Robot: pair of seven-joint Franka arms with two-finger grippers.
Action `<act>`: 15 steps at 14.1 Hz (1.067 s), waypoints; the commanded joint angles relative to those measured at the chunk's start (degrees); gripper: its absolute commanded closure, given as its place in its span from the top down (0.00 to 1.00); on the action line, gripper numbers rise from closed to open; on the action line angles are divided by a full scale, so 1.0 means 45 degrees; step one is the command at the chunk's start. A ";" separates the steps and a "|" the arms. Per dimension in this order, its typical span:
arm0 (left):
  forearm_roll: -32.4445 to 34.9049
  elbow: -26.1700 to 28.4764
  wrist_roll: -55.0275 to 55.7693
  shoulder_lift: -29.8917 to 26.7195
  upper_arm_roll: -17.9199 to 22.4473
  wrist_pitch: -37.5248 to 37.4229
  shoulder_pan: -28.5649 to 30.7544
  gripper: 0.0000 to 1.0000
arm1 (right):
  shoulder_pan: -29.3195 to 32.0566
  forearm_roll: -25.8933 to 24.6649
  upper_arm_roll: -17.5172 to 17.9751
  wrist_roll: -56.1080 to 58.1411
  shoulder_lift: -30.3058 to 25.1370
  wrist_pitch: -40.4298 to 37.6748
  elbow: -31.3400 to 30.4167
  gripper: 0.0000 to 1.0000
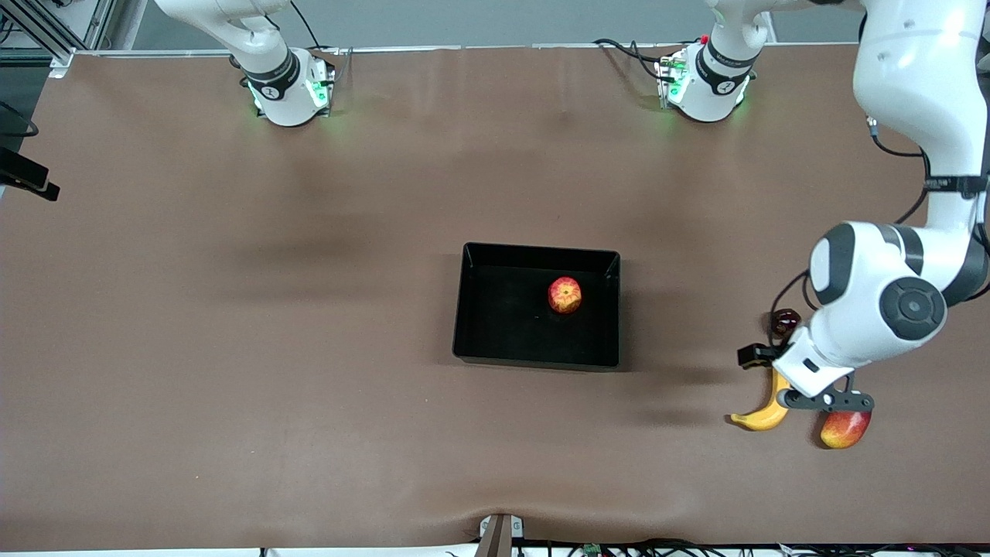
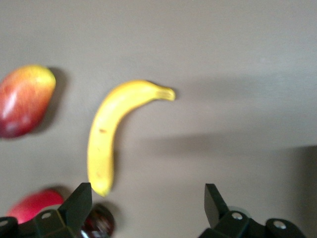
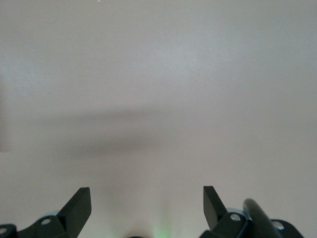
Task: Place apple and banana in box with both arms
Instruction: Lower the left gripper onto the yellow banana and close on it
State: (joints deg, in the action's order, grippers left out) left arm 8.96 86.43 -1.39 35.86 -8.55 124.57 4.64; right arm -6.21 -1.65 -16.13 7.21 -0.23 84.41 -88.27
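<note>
One apple [image 1: 564,295] already in box [image 1: 479,309], toward box's left-arm end, clear of walls. Banana [image 1: 762,414] on worktop [image 1: 232,348] near left-arm end, well apart from box, mango [image 1: 844,428] just beside. Left tool [image 2: 148,203] over banana, spread wide, holding nothing, touching nothing. Right tool [image 3: 147,203] spread wide, empty, waiting over bare worktop. Wide open worktop between banana and box.
</note>
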 commanded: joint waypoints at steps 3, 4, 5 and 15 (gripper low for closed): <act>0.1657 -0.0145 -0.1468 0.1249 -0.0113 0.1924 0.0883 1.00 | 0.0150 -0.0005 0.0166 0.0020 -0.0204 0.0206 -0.0073 1.00; 0.1874 -0.0145 -0.1468 0.1406 -0.0093 0.2023 0.0884 0.94 | 0.0111 0.0014 0.0186 -0.0019 -0.0165 0.0245 0.0082 1.00; 0.1896 -0.0145 -0.1390 0.1543 -0.0054 0.2101 0.0884 0.89 | 0.0034 0.0053 0.0224 -0.0039 -0.0184 0.0284 0.0142 1.00; 0.1974 -0.0106 -0.1292 0.2013 0.0102 0.2239 0.0865 0.07 | -0.0377 0.1050 0.0225 -0.0820 -0.0282 -0.0262 0.0162 1.00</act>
State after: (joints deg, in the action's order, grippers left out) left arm 16.43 86.21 -7.49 45.49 -8.18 134.18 8.63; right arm -7.38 2.51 -15.07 4.83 -0.35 84.22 -87.45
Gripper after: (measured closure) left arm 0.630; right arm 0.000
